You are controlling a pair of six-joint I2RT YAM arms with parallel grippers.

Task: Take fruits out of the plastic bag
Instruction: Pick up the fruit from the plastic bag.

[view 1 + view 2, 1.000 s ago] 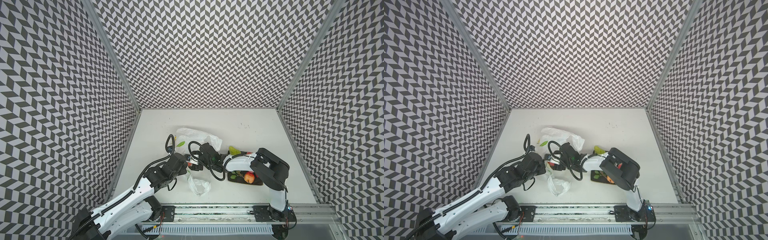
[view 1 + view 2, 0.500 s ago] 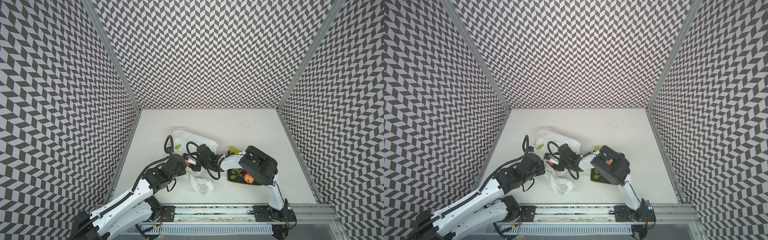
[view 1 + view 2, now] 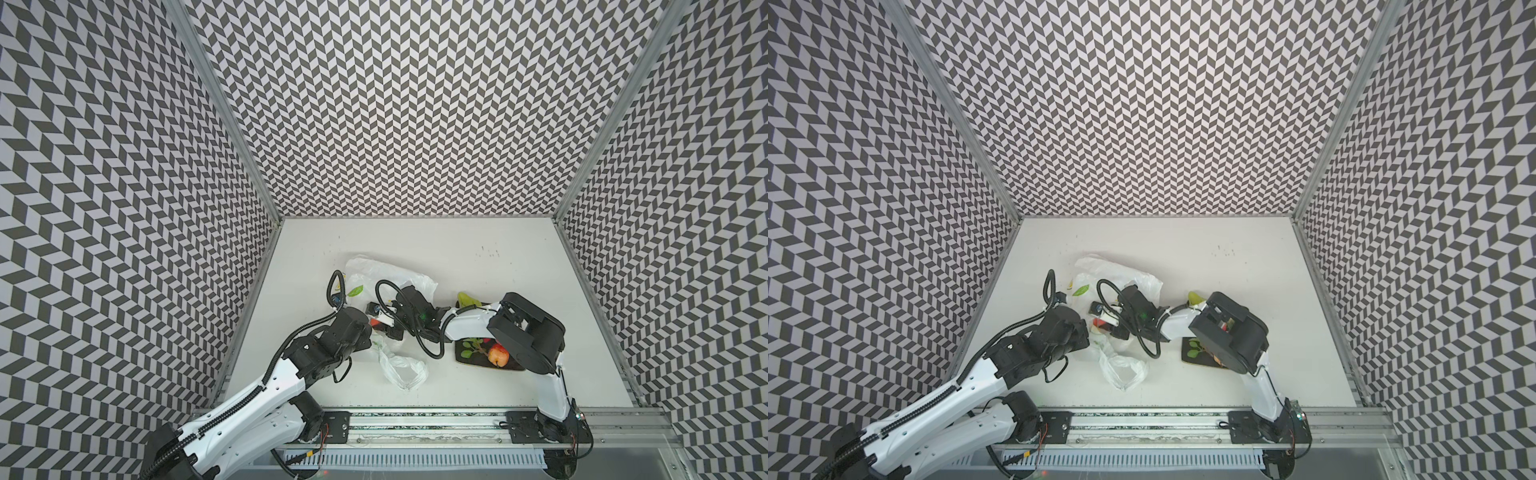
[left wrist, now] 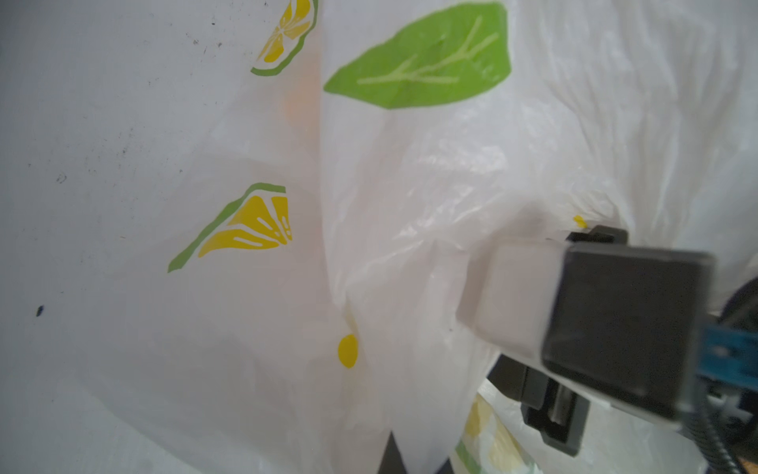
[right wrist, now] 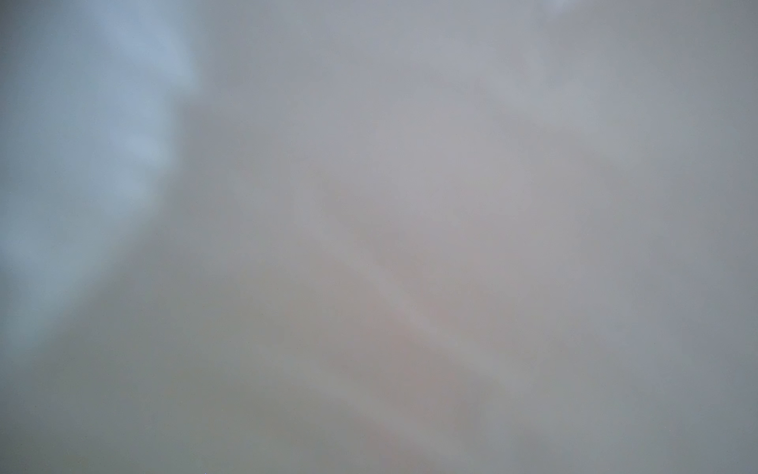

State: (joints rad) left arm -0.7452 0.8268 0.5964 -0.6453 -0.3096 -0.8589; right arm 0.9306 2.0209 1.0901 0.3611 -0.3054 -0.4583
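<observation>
**Left hand** (image 4: 391,454): closed. Your left wrist view shows only its dark tip. The film of the plastic bag (image 3: 374,272) is drawn into a fold running down to that tip, which reads as a pinch on the bag at its mouth.

**Right hand** (image 3: 381,320): you have it pushed into the bag's mouth, just beside the left hand. Its fingers (image 4: 517,299) stand apart, one pale pad pressed against the film. A red piece (image 3: 375,322) shows close by them in both top views. Contact is not confirmed, and you cannot tell whether anything is gripped. Your right wrist view is a grey blur.

**Bag:** it lies crumpled on the table (image 3: 457,257), left of centre, with its handle loops (image 3: 405,368) trailing towards the near edge.

**Outside the bag:** a red-orange fruit (image 3: 498,354) and a green leafy sprig (image 3: 471,348) lie on the dark plate (image 3: 462,360), partly under the right arm. A green pear (image 3: 466,299) sits just behind that arm.
</observation>
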